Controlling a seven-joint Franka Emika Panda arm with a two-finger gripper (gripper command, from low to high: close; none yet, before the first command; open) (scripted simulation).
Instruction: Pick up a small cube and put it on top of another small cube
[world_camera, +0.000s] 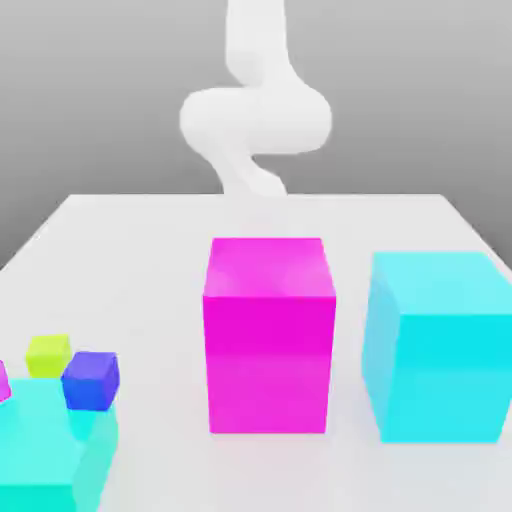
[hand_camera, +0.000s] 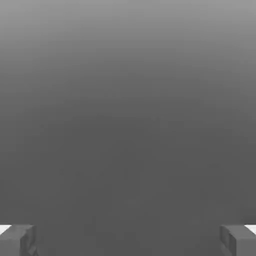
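hand (hand_camera: 128, 240): 2 fingers apart | yellow-green cube (world_camera: 48, 356): near 1 blue cube (world_camera: 91, 381)

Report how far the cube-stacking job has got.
Nothing looks done: the small yellow-green cube and the small blue cube are not stacked one on the other. Nothing is in hand; the gripper has its jaws wide apart with nothing between them. Picking up one small cube and setting it on another are both left.
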